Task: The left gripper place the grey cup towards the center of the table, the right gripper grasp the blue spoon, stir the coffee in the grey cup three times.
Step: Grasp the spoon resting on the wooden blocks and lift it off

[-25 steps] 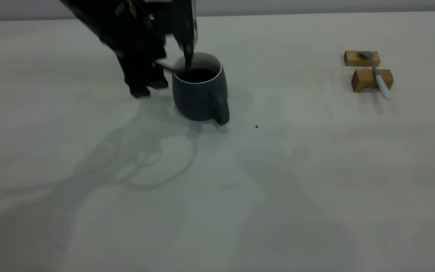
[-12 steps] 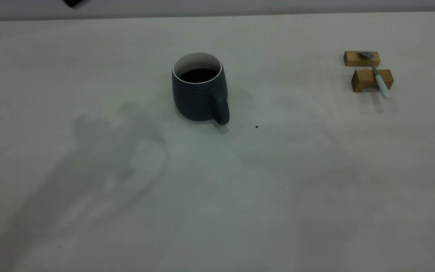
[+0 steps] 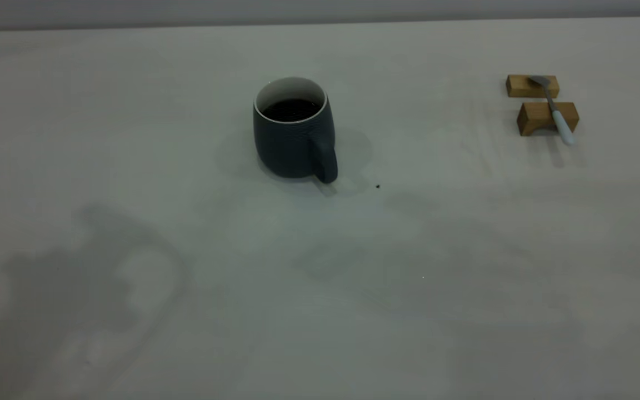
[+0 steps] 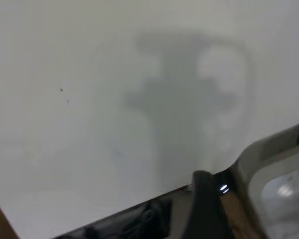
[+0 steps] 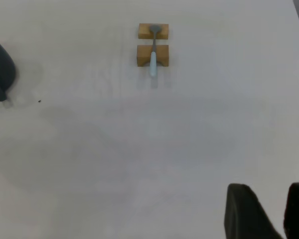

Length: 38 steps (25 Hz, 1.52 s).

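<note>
Across table [image 3: 320, 311] from open right tool [image 5: 266, 211], blue spoon [image 5: 153, 62] on wooden blocks [image 5: 153, 55]; left tool state unclear

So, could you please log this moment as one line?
grey cup: placed, upright, free | coffee: unstirred | blue spoon: on wooden blocks | right gripper: away, jaws open

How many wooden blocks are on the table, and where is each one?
2. The far wooden block is under the blue spoon's bowl; the near wooden block, right beside it, is under the handle. None seems hidden.
</note>
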Tool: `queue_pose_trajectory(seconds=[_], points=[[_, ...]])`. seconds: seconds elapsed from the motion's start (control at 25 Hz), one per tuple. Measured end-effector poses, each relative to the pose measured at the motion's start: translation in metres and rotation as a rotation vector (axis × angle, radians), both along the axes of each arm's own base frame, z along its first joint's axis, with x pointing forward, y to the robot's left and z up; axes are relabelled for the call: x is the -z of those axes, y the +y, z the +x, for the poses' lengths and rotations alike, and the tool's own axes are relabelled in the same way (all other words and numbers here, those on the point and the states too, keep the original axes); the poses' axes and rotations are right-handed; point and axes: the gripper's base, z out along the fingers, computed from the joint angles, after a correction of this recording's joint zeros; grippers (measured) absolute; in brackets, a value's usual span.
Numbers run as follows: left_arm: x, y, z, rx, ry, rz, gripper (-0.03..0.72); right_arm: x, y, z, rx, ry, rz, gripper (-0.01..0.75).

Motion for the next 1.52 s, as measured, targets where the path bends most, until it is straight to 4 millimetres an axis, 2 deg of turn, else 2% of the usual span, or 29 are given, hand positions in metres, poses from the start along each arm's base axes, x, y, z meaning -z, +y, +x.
queue_pose_trajectory(seconds=[0.12,0.24,0.4,0.56,0.68,0.88,1.0,1.52], points=[[-0.004,0.006,-0.014,-0.042,-0.020,-0.024,0.588,0.000,0.000,0.000,0.000,0.000,0.000,0.237],[-0.002,0.015,-0.037,-0.056,-0.029,-0.039,0.588,0.000,0.000,0.000,0.000,0.000,0.000,0.237],[0.011,0.032,-0.071,-0.117,-0.010,-0.076,0.588,0.000,0.000,0.000,0.000,0.000,0.000,0.237],[0.027,0.059,-0.109,-0.247,-0.024,-0.129,0.588,0.000,0.000,0.000,0.000,0.000,0.000,0.237],[0.037,0.077,-0.140,-0.341,-0.088,-0.152,0.588,0.000,0.000,0.000,0.000,0.000,0.000,0.237],[0.058,0.089,-0.181,-0.439,-0.215,-0.183,0.588,0.000,0.000,0.000,0.000,0.000,0.000,0.237],[0.067,0.092,-0.195,-0.469,-0.289,-0.193,0.588,0.000,0.000,0.000,0.000,0.000,0.000,0.237],[0.065,0.092,-0.232,-0.453,-0.563,-0.229,0.588,0.000,0.000,0.000,0.000,0.000,0.000,0.237]])
